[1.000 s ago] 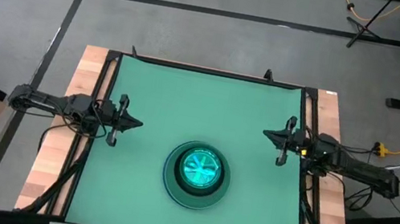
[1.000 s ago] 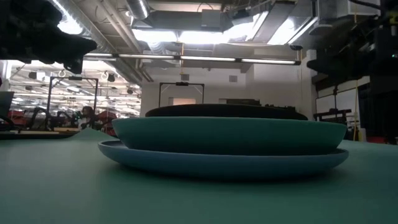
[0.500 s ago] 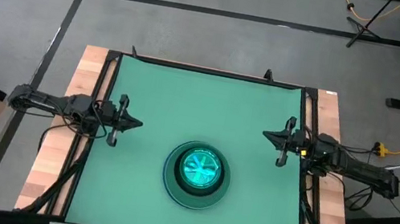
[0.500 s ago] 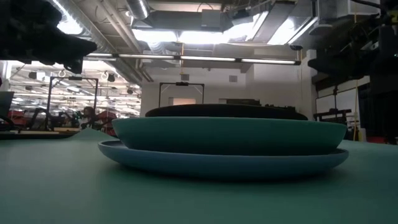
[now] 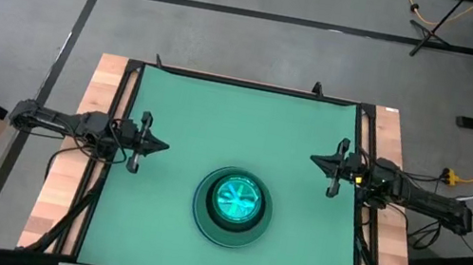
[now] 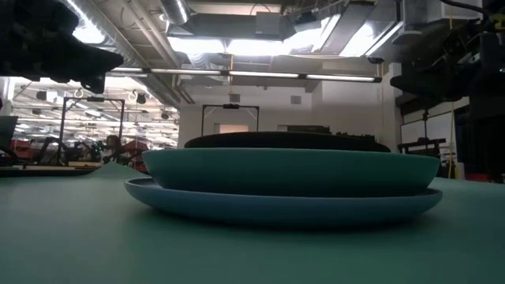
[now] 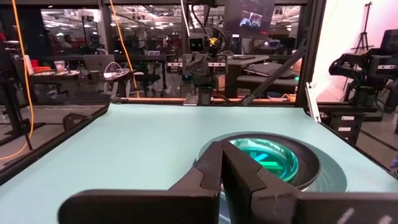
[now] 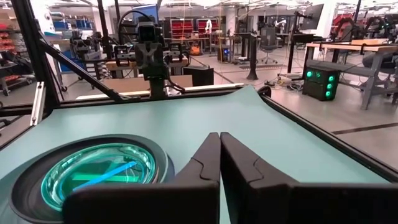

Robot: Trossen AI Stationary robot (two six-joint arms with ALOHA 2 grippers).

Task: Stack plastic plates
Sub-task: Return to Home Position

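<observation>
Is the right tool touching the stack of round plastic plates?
Apart. The high view shows bare green mat between the right tool and the stack of round plastic plates.

I am two slim dark arms. My left gripper (image 5: 164, 147) and right gripper (image 5: 314, 158) have matte black fingers (image 7: 208, 177) tapering to wedges; behind my jaws, black cables loop.
</observation>
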